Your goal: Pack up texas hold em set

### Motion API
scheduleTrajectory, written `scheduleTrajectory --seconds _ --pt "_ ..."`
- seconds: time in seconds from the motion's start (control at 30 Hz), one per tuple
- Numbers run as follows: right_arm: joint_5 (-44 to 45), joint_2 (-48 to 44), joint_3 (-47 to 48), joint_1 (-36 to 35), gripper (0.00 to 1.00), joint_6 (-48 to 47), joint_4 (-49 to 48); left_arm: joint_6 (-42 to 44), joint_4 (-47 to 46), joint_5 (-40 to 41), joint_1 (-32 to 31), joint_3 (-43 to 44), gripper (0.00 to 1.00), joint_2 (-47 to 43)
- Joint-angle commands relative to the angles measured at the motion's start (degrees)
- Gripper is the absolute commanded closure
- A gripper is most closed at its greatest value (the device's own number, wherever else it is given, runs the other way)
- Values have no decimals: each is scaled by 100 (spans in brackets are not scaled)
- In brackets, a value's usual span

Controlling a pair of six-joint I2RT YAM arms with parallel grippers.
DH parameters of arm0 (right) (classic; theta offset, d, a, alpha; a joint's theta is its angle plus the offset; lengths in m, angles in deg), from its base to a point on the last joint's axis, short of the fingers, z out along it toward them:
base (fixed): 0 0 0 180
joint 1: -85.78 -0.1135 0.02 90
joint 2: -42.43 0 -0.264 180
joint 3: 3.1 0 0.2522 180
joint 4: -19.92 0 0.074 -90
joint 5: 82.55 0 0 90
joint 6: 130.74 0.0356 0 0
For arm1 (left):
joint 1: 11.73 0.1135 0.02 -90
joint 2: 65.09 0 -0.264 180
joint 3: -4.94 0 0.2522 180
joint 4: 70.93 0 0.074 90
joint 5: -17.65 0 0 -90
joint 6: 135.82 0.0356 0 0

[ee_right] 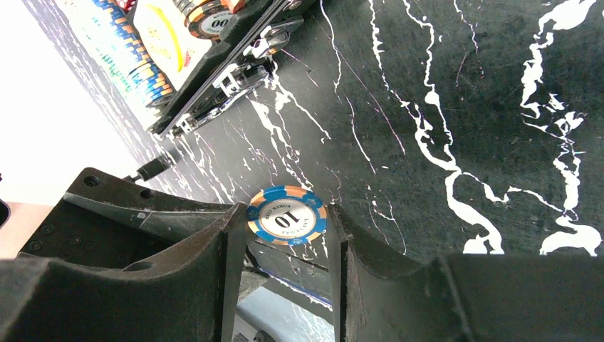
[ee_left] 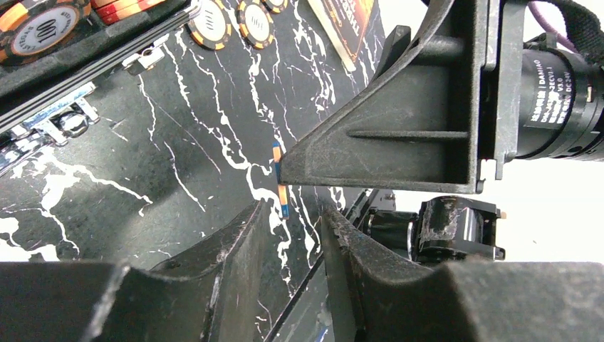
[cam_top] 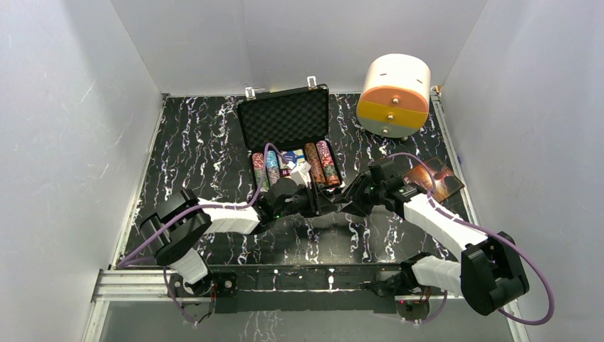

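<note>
The black briefcase [cam_top: 246,127] lies open at the back middle, with rows of striped chips [cam_top: 320,162] in its base. My right gripper [cam_top: 349,191] is shut on a blue-and-orange "10" poker chip [ee_right: 287,216], held by its edge between the fingertips well above the table in front of the case. In the left wrist view the chip [ee_left: 283,187] shows edge-on at the tip of the right gripper's finger [ee_left: 399,135]. My left gripper [ee_left: 295,214] is open and empty, its tips just short of that chip. At least three loose chips [ee_left: 209,25] lie by the case's right end.
A white-and-orange cylindrical drawer box [cam_top: 395,95] stands at the back right. A brown book [cam_top: 434,178] lies on the right beside my right arm. The case's silver latches [ee_left: 64,125] jut from its front edge. White walls enclose the marbled table [cam_top: 192,149].
</note>
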State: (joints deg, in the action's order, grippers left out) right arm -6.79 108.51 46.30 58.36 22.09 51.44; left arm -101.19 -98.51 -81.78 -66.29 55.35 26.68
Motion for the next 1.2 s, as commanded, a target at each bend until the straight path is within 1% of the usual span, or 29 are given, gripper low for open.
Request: scheduleTrajectory --seconds 0.0,0.13,0.23,0.33,0.4,0.47,0.53,0.57,0.67,0.73,0.77,0.8,0.83,0.9,0.93,0.97,1.03,1.1,1.17 --pt "-166 -66 -29 30 50 48 -263 -6 -330 29 -24 224 68 60" --pt "-206 -64 -30 27 50 63 -274 -65 -256 241 -28 244 73 157" --pt "-219 -68 -38 28 50 62 -274 -96 -256 255 -26 282 77 224" --pt "-228 -68 -69 37 50 43 -264 -8 -257 192 -26 362 89 259" --pt "-228 -68 -63 47 49 10 -244 125 -259 170 -23 397 100 249" --pt "-229 -53 -24 83 42 -104 -218 306 -208 178 -20 403 100 205" --pt "-285 -13 159 173 32 -306 -134 598 -26 144 -9 397 100 70" --pt "-307 9 271 242 28 -424 -64 827 102 68 22 426 100 3" --pt "-273 22 617 458 22 -744 197 1595 925 -385 248 624 100 -256" --pt "-285 -44 723 623 21 -864 246 2178 1643 -803 528 802 100 -471" --pt "-311 -86 736 707 21 -896 253 2452 2176 -1051 715 902 100 -597" --pt "-356 -123 723 784 21 -916 229 2780 2421 -1330 957 1010 100 -730" --pt "-420 -163 694 855 21 -939 185 3124 3024 -1601 1209 1167 100 -862" --pt "-504 -231 602 937 21 -965 176 4193 4176 -2244 1677 1620 100 -1062" --pt "-561 -267 531 964 21 -969 152 4700 4806 -2375 1850 1904 100 -1131" --pt "-626 -302 445 993 22 -959 112 5191 5410 -2298 1980 2182 100 -1168" --pt "-746 -385 235 1025 22 -896 -3 6046 6311 -2039 2121 2604 100 -1188" --pt "-841 -460 45 1043 23 -851 -97 6858 6844 -1996 2185 2787 100 -1179" --pt "-895 -510 -71 1054 23 -842 -129 7468 7058 -1983 2188 2752 100 -1202"
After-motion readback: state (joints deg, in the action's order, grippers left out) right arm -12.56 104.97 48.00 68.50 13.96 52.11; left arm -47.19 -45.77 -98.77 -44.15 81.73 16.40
